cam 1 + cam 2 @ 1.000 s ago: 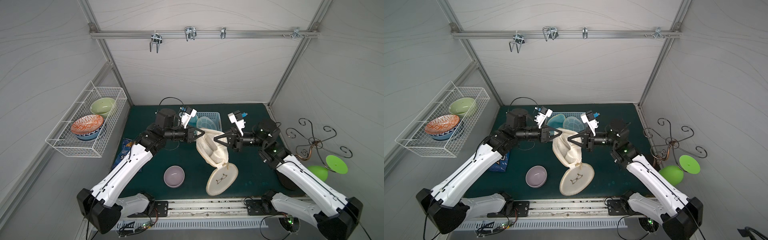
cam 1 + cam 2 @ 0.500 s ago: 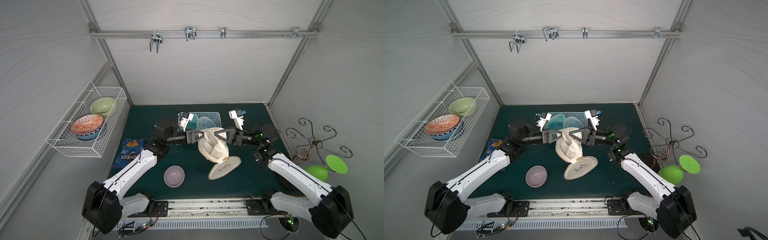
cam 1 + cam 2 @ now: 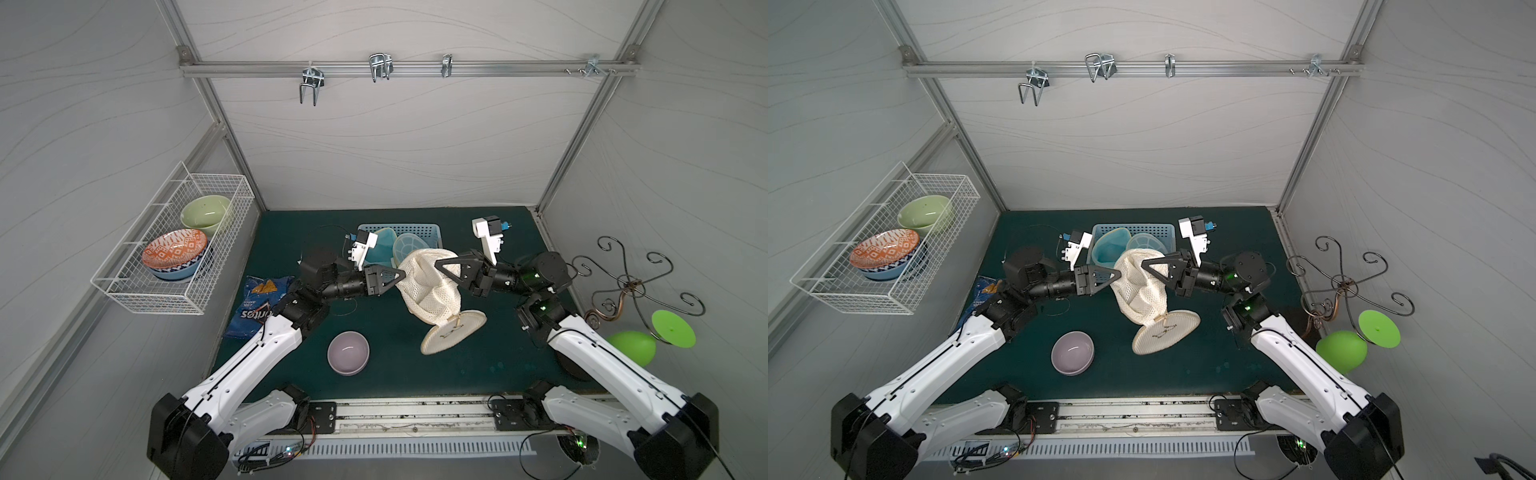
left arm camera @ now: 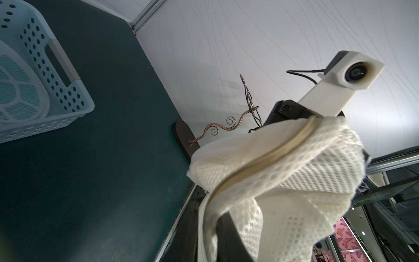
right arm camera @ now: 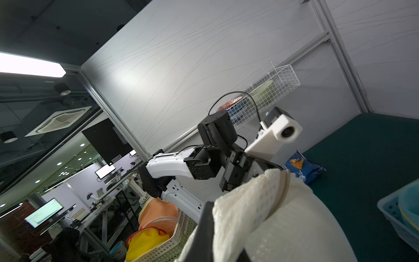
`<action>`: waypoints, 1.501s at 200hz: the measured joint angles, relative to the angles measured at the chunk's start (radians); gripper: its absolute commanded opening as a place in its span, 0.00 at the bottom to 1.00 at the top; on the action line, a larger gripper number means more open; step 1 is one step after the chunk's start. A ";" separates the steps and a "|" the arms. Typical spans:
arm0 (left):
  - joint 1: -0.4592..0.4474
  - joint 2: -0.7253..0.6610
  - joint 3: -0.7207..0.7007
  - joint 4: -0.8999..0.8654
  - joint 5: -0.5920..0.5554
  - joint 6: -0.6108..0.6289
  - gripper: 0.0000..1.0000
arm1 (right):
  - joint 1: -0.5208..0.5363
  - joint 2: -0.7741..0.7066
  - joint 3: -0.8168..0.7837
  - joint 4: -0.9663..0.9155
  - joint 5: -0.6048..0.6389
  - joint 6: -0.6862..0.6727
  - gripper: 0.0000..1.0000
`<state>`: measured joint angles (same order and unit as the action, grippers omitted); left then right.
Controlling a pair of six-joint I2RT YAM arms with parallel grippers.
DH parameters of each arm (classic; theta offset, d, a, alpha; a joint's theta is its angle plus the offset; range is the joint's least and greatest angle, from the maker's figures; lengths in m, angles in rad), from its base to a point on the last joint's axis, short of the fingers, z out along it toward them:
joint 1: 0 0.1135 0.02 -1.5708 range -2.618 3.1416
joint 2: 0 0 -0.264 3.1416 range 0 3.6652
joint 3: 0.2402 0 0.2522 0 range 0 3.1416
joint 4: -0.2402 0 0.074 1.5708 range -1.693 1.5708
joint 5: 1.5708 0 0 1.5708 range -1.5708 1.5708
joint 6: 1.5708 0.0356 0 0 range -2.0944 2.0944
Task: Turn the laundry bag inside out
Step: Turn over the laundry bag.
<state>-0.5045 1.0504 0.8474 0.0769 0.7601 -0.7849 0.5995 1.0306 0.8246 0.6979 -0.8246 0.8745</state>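
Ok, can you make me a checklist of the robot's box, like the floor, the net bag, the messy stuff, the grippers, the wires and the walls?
Surface: dark green mat, flat.
Job's things: white mesh laundry bag hanging between the two grippers, its round end down near the mat.
Clutter: lilac bowl, chip bag, blue basket.
Grippers: right gripper shut on the bag's rim; left gripper at the rim, grip unclear.
Cables: thin black loop on the mat beside the left arm.
Surroundings: wire rack holding bowls, hooks on the rail, curly metal stand.
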 measured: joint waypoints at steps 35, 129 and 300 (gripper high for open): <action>-0.009 0.026 0.035 -0.043 -0.044 0.015 0.32 | 0.003 0.083 0.046 0.108 -0.011 0.070 0.00; -0.004 -0.231 0.121 -0.378 -0.197 0.184 0.43 | 0.079 -0.044 0.102 -0.252 0.038 -0.240 0.00; 0.013 -0.085 0.133 -0.249 -0.248 0.093 0.44 | 0.124 0.101 0.040 -0.010 -0.093 -0.056 0.00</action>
<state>-0.4915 0.9653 0.9806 -0.1722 0.5117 -0.6918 0.7231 1.1313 0.8642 0.6876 -0.9173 0.8188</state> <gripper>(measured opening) 0.439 0.053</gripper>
